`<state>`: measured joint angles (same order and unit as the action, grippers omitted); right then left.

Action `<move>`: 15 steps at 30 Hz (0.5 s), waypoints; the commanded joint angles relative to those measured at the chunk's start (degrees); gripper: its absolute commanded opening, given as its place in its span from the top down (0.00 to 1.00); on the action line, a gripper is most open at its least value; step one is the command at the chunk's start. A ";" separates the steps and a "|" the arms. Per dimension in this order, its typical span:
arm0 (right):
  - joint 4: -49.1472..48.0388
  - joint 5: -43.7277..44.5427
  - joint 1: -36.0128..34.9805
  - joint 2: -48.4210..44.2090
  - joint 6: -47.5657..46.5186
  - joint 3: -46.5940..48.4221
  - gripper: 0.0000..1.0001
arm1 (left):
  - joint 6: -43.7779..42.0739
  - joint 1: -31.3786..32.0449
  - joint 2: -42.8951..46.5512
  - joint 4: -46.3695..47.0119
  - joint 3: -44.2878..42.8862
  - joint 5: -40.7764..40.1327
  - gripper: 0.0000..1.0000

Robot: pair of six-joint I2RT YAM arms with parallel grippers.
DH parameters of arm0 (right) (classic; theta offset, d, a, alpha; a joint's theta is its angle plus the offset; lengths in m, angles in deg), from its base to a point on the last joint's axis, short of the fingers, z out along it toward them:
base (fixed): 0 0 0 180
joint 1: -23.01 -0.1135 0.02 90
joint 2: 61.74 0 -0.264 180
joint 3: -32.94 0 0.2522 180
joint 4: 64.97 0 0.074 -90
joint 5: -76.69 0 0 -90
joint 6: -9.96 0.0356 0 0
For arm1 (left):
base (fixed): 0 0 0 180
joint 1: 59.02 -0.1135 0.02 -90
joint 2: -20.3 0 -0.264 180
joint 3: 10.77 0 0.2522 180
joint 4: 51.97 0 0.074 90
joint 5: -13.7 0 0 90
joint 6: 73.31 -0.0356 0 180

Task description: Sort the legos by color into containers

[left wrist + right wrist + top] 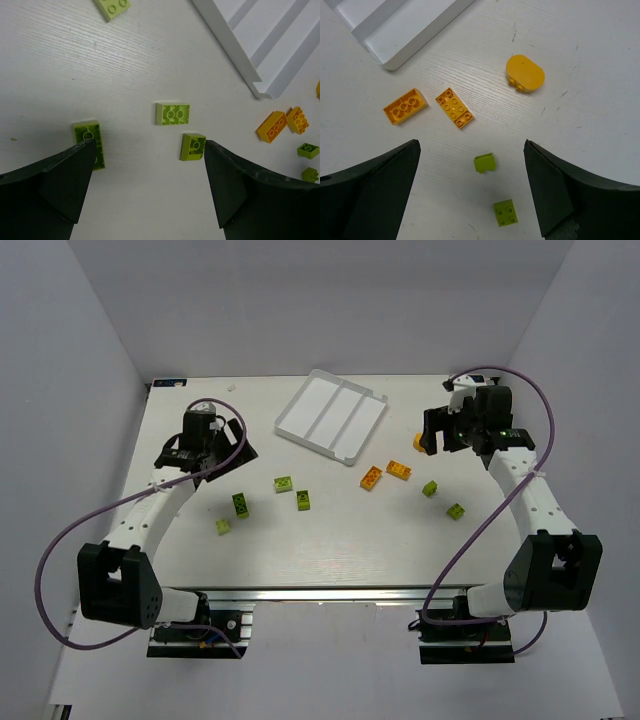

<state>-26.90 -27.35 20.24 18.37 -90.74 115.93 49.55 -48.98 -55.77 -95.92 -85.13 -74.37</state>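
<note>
The white tray [332, 413] is lying at the far middle of the table [330, 550], turned so that its three long compartments are running toward 1 o'clock, and every lego in view is sitting on the table outside it. The left hand [149, 147] is hovering at about 8 o'clock from the tray, its fingers spread wide and gripping nothing. In its wrist view a yellow-green brick [172, 113] is lying at 12 o'clock of the gap. A darker green brick [192, 146] is sitting just beside the tip of the right-side finger, and another green brick [90, 145] is showing partly behind the tip of the left-side finger, touching it or not I cannot tell. A pale brick [112, 7] is being cut off by the top edge at 11 o'clock. The right hand [471, 147] is hanging at about 3 o'clock from the tray, likewise wide open and gripping nothing. In its wrist view the first orange brick [405, 106] and the second orange brick [454, 107] are lying near each other but apart, at 4 to 5 o'clock of the tray's corner. The orange disc piece [525, 73] is resting at 1 o'clock of the gap, and a small green brick [484, 163] and a square green brick [504, 212] are sitting between the fingers toward 6 o'clock
</note>
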 commanded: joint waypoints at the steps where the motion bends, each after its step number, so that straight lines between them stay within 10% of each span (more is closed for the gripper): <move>1: -0.85 -2.30 -0.14 0.04 -1.59 1.70 0.11 | 1.59 0.33 -0.65 0.31 -2.33 -0.43 0.02; 8: 5.46 -13.28 -1.54 -0.14 -25.80 -0.15 0.11 | 4.58 -0.19 -5.31 1.19 -3.03 -5.62 0.05; 15: 5.49 -20.05 -3.21 1.01 -20.62 1.00 0.11 | 6.34 -0.20 -13.04 2.33 -6.37 -8.44 0.36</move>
<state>-20.51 -40.88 17.29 20.51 -111.75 115.95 54.76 -48.93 -67.27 -95.00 -88.58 -80.47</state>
